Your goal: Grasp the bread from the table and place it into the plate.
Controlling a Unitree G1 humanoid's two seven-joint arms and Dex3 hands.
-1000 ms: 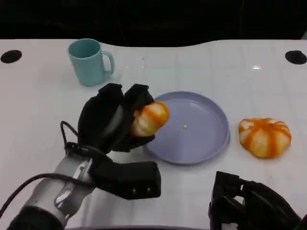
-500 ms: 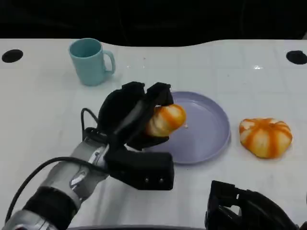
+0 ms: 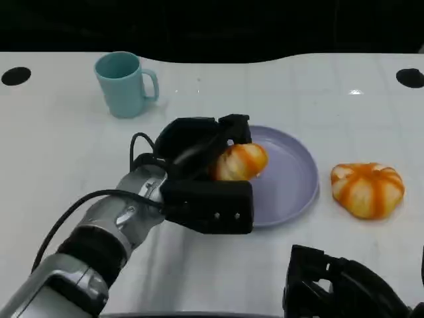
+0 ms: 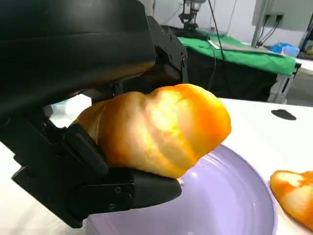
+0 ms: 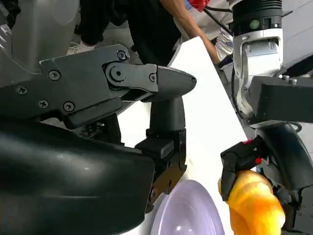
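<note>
Left hand [image 3: 199,142] clamped on the bread [image 3: 240,162], held over the near-left part of the purple plate [image 3: 291,182]. From the left wrist, black fingers [image 4: 112,191] seen under and over the bread [image 4: 156,129], which hangs clear above the plate [image 4: 230,200] without touching it: a gap not readable from the head camera. Second orange bun [image 3: 366,189] on the table [image 3: 53,159] right of the plate; teal mug [image 3: 124,84] far left. Right hand [image 3: 338,291] low at the near edge, holding nothing; from its wrist, fingers [image 5: 146,83] closed together, a person's arm [image 5: 188,24] beyond the table.
</note>
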